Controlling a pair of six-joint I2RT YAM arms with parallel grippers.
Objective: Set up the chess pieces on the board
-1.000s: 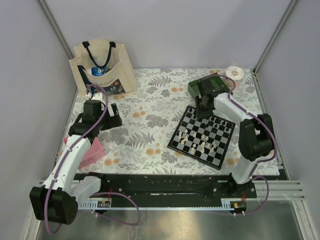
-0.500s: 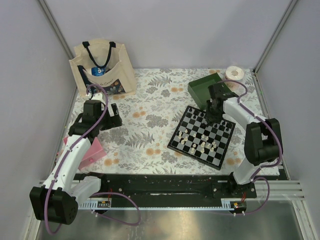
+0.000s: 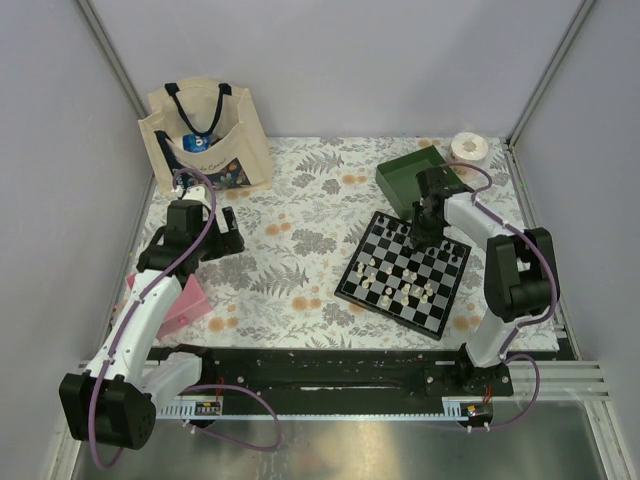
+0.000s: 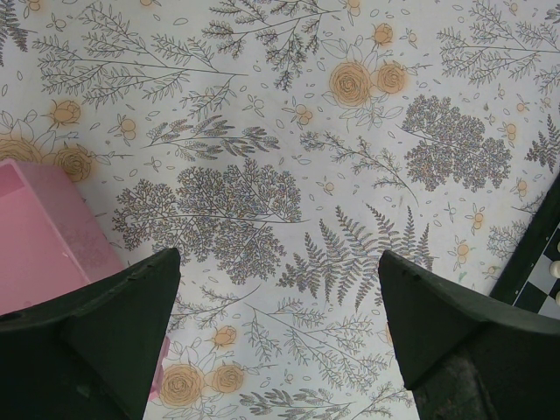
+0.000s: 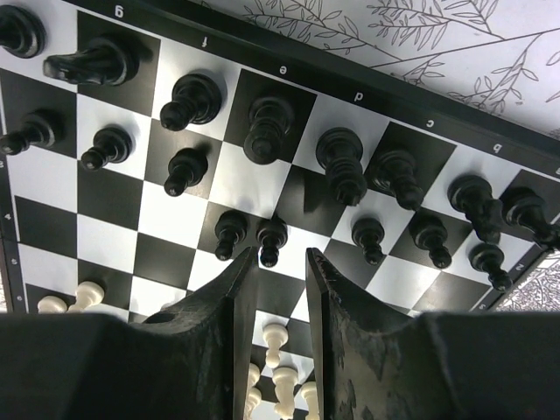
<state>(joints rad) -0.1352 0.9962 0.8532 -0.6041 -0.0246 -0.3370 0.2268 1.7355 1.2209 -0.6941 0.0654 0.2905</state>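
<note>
The board (image 3: 386,313) lies at the right of the table, turned at an angle. Black chess pieces (image 5: 267,127) stand in two rows along its far side, and cream-white pieces (image 3: 405,292) stand scattered nearer the middle. My right gripper (image 3: 425,222) hovers over the board's far side. In the right wrist view the right gripper (image 5: 280,254) is a little open with nothing between its fingers. A black pawn (image 5: 271,241) stands just beyond the tips, and white pieces (image 5: 276,337) show below them. My left gripper (image 3: 215,235) is wide open and empty over the cloth, as the left wrist view (image 4: 280,262) also shows.
A green tray (image 3: 400,180) sits just behind the board. A cream tote bag (image 3: 205,135) stands at the back left, and a white roll (image 3: 468,147) sits at the back right. A pink object (image 3: 185,300) lies by the left arm and also shows in the left wrist view (image 4: 44,236).
My right gripper has moved from the green tray's edge out over the far side of the board, and is still moving. The left arm has not moved.
</note>
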